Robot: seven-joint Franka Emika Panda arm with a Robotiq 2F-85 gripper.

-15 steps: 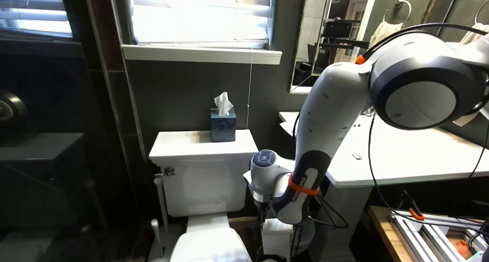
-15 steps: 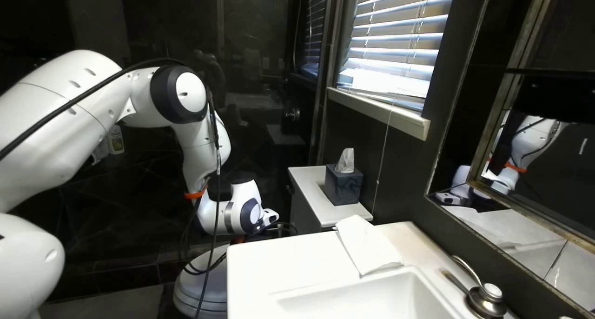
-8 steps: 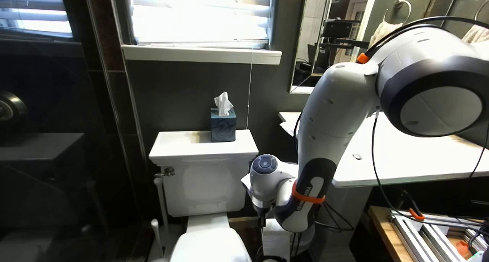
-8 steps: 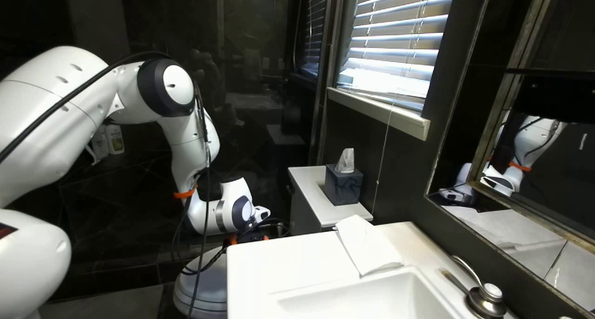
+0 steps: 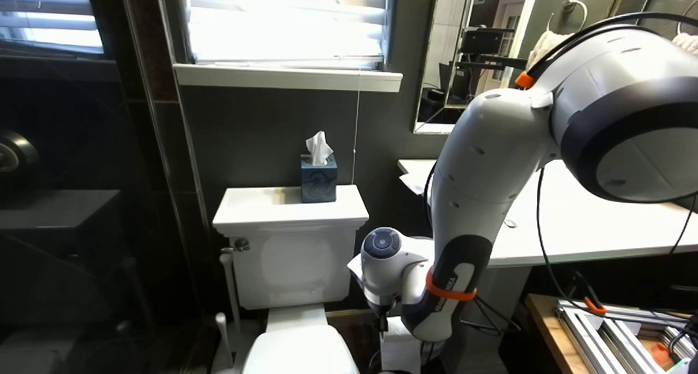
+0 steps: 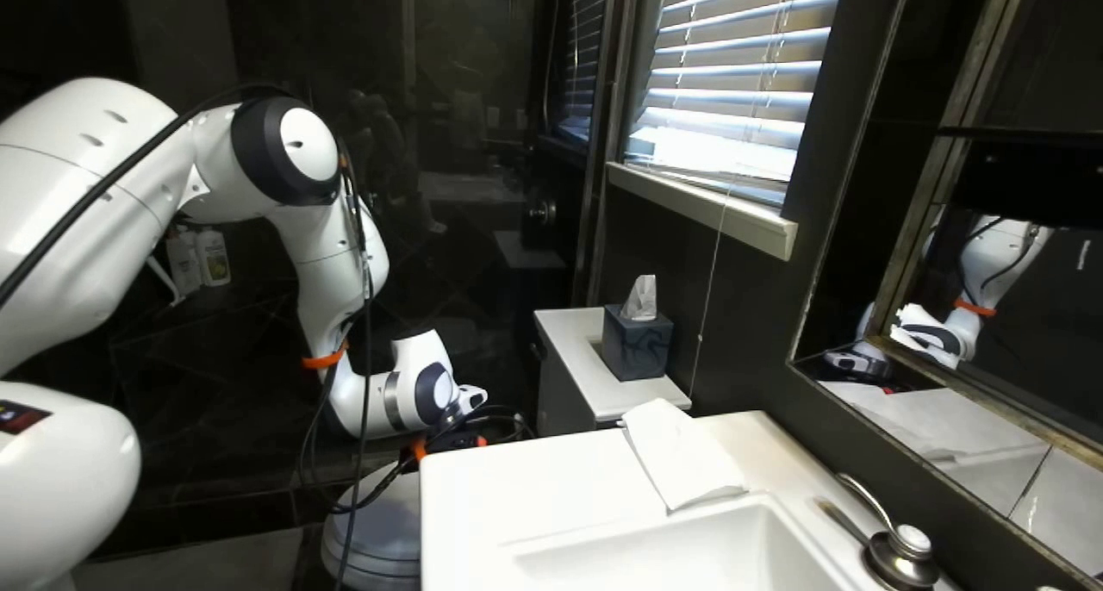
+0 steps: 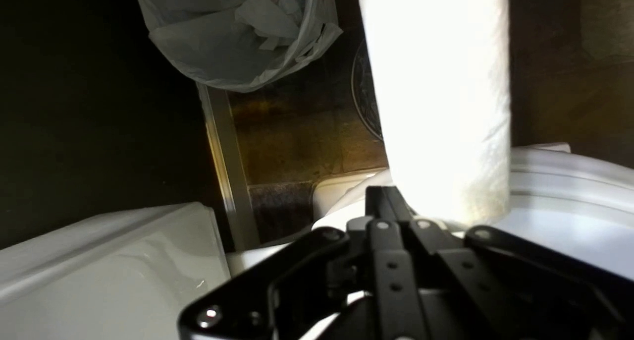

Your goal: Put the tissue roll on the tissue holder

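The white tank lid (image 5: 256, 206) carries a dark blue tissue box (image 5: 319, 183), upright, toward its back. On the white counter (image 6: 517, 479) lies a white sheet (image 6: 685, 462), one end reaching past the edge, the other beside the basin (image 6: 672, 552), where a metal tap (image 6: 900, 556) also stands. In an exterior view, a wooden top (image 5: 553, 330) bears a metal frame (image 5: 615, 338)
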